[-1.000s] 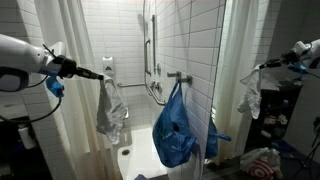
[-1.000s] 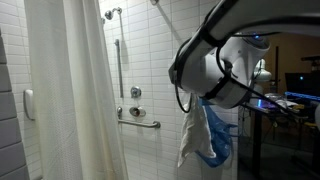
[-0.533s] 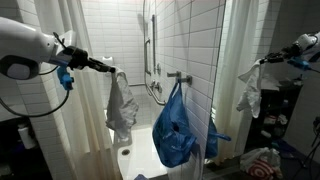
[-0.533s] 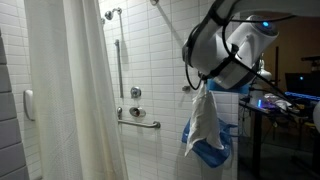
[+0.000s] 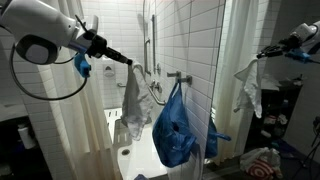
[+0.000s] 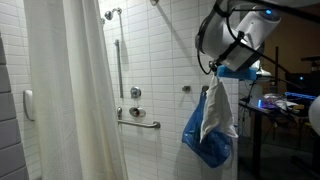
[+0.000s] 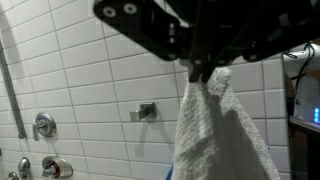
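Note:
My gripper (image 5: pixel 129 64) is shut on the top of a grey-white towel (image 5: pixel 137 96), which hangs down from it in the air inside a white-tiled shower. In the wrist view the gripper (image 7: pixel 203 72) comes in from the top and the towel (image 7: pixel 222 130) hangs below it, just right of a metal wall hook (image 7: pixel 143 111). In an exterior view the towel (image 6: pixel 217 108) hangs in front of a blue bag (image 6: pixel 203 140). The blue bag (image 5: pixel 177 127) hangs from the wall hook (image 5: pixel 178 76), close to the right of the towel.
A white shower curtain (image 6: pixel 75 95) hangs beside the tiled wall with a grab bar (image 6: pixel 139 121) and shower valves (image 7: pixel 43 125). A white shower base (image 5: pixel 128 158) lies below. A mirror at the side repeats the towel (image 5: pixel 247 88).
The arm has carried the hanging towel across toward the wall hook and the blue bag, and a little higher. The grip on the towel is unchanged.

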